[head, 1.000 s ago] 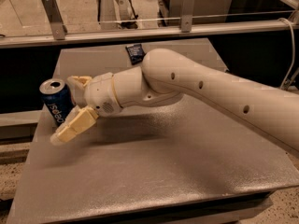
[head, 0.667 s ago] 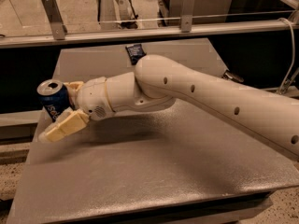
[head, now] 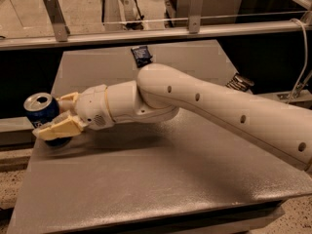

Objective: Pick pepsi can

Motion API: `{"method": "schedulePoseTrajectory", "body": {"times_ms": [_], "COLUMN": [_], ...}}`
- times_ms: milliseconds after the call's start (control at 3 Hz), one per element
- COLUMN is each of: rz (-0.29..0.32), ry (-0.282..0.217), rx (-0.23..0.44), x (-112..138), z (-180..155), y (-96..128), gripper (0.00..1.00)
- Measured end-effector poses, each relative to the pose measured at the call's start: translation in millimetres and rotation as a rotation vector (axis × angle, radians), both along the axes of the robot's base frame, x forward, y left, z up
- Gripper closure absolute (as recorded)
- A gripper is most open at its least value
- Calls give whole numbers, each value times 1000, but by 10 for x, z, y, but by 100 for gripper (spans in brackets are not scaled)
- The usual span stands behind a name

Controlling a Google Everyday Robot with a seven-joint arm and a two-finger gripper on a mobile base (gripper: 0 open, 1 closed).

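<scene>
The pepsi can, blue with a silver top, stands upright at the table's far left edge. My gripper is at the can, at the end of the white arm that reaches in from the right. The fingers are open and straddle the can. The near finger lies across the front of the can's lower part. The far finger sits just behind and right of it. The bottom of the can shows below the near finger.
A flat dark snack packet lies at the back of the grey table. A metal object sits by the table's right edge. A metal rail runs behind the table.
My gripper has moved left and a little down towards the can. Its fingers now stand on both sides of the can. The can has moved a little left.
</scene>
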State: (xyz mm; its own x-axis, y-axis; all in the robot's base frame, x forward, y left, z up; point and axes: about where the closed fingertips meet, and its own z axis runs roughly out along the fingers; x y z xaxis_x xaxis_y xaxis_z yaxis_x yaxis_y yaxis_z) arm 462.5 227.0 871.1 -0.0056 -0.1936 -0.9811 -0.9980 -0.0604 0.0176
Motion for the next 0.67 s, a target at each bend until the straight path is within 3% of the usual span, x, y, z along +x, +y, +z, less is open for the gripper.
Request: {"method": "schedulePoseTrajectory", "body": {"times_ms": [333,667], "rz": [-12,-28], "ry": [-30,-101], "rx": [11,21], "x": [67,288], "z": [151,455], "y": [-69,-258], "gripper": [87,100]}}
